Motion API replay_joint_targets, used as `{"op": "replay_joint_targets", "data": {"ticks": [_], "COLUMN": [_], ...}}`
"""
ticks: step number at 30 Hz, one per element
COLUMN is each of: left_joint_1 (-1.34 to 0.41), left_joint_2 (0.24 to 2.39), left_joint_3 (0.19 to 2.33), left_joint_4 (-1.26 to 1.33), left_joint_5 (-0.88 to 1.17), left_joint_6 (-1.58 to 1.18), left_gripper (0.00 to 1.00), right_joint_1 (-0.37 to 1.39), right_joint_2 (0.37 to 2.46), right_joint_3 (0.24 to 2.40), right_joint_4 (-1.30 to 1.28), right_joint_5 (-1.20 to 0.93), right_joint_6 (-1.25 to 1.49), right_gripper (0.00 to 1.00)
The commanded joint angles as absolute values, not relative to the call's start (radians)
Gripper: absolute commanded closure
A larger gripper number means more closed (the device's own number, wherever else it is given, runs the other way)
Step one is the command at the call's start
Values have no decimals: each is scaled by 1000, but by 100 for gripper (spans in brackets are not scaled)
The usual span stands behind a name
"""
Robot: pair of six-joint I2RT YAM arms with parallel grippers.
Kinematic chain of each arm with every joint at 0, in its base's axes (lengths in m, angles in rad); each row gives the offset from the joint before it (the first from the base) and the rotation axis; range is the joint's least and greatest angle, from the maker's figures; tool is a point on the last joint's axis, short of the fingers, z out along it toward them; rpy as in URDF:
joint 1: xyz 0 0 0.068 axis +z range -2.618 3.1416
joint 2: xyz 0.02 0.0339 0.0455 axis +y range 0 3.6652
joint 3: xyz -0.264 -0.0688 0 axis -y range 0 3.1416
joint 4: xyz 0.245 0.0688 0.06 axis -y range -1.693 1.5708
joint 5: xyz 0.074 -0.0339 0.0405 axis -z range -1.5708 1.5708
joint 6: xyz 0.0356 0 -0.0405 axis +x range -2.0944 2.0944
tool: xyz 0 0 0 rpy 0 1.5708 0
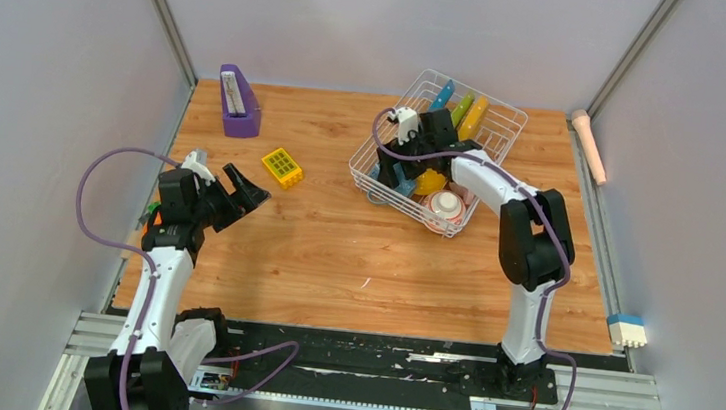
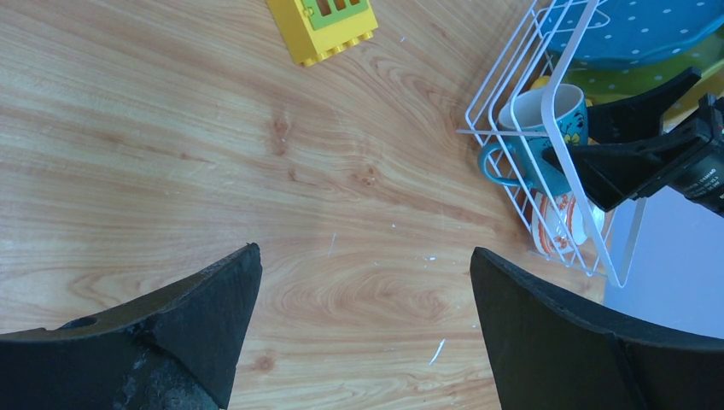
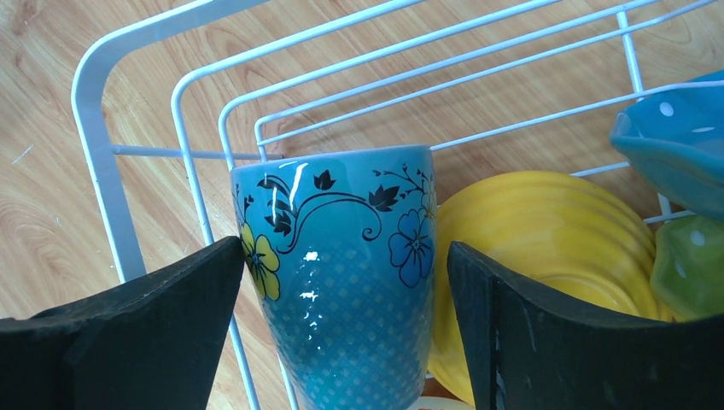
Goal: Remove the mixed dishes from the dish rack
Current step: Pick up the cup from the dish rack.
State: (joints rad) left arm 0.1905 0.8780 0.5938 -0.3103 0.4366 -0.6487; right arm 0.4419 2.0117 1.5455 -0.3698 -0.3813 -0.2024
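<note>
— Where is the blue cup [image 3: 341, 290] found?
— It is seen inside the dish rack [image 1: 508, 119], in one corner, beside the yellow bowl [image 3: 546, 248]. The right pincer [image 3: 341, 252] is spread around it, not clenched.
— And the left pincer [image 2: 363, 256]?
— It is held released above the table [image 2: 171, 128], well apart from the dish rack.
</note>
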Motion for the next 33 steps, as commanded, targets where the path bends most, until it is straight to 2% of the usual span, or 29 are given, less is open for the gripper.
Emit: {"op": "replay_joint_targets", "data": {"ticks": [1,9,12,15,20,24,29,33], "left_joint_1": [195,195,195,196,195,195,195,195], "left_joint_2": [860,850,845,843,837,832,831,831], "left_joint_3": [604,607,607,612,619,619,621,625], "left_joint_4": [-296,-298,-296,-298,-300,-301,-294,-279], "left_joint_5": [452,455,456,456,457,456,462,488], "left_joint_6": [-642,-649,-652,-655,-658,-662,-669,-681], "left_gripper": [0,0,0,0,0,0,0,0], "right_joint_1": [476,490,496,501,500,499,499,499], "right_joint_2": [2084,2100,2091,2065,1981,1915,1837,1768], "right_joint_3": [1561,1593,1601,1610,1615,1587,1524,1452], "right_joint_4": [-492,-518,-523,-522,-490,-439,-368,-264], "right_joint_5": [-396,-393,-401,-390,-341,-263,-249,-213], "right_joint_6": [-268,-277,-277,-245,-181,-133,-97,-88], "right_gripper": [9,15,30,54,73,85,89,96]}}
